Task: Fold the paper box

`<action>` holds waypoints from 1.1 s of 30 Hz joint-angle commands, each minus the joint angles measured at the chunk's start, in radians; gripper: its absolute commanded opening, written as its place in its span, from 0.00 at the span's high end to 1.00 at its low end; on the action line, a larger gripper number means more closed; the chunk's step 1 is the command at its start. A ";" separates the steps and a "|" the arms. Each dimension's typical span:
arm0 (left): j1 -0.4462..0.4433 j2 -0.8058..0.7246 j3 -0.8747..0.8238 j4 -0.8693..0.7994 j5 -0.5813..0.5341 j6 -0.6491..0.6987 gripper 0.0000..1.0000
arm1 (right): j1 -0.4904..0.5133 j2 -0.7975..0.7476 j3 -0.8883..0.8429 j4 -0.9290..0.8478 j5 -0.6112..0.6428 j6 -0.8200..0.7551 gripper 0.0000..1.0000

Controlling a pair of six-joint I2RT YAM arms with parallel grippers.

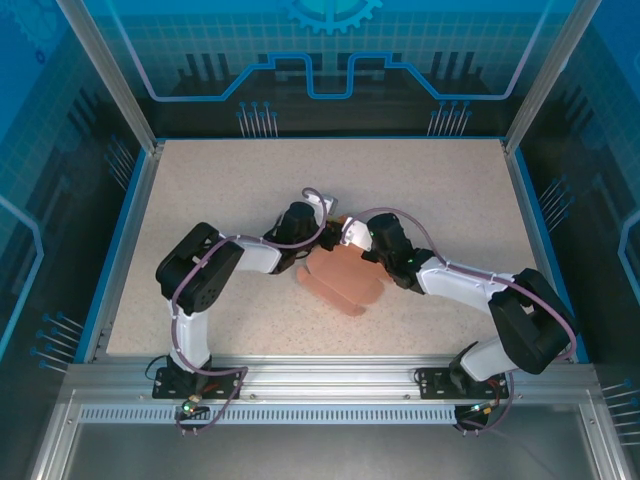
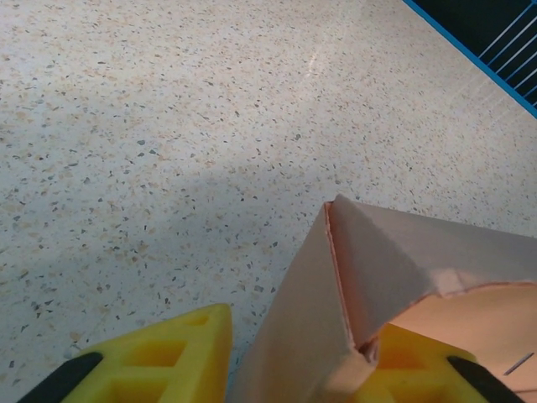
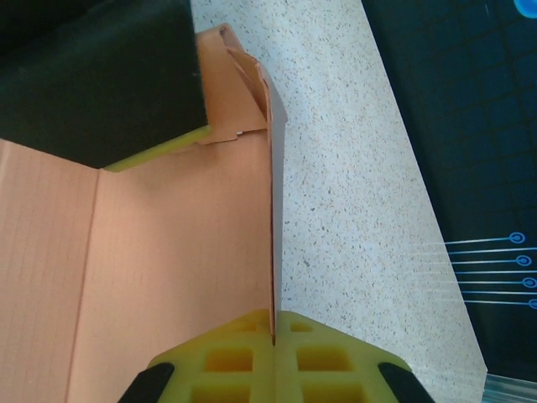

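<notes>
The paper box (image 1: 338, 283) is salmon-pink card, partly folded, lying at the table's middle between both arms. In the right wrist view its floor panel (image 3: 168, 277) lies flat and one side wall (image 3: 273, 210) stands upright, seen edge-on. My right gripper (image 3: 274, 340) is shut on that wall's near end. My left gripper (image 2: 298, 369) is open astride a raised folded corner (image 2: 369, 260) of the box. The card rests against its right finger (image 2: 419, 369), and bare table shows beside its left finger (image 2: 159, 361). From above, the two grippers (image 1: 318, 228) (image 1: 347, 236) nearly touch at the box's far edge.
The speckled table (image 1: 220, 190) is bounded by a blue rim (image 1: 128, 230) and dark printed walls on a metal frame. In the right wrist view the left gripper's dark body (image 3: 101, 75) crowds the box's far corner. The table edge (image 3: 419, 193) runs to the right.
</notes>
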 commanded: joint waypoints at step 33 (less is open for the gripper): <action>-0.013 -0.015 0.068 -0.183 -0.362 -0.075 0.97 | 0.142 0.061 0.053 -0.067 0.078 -0.103 0.96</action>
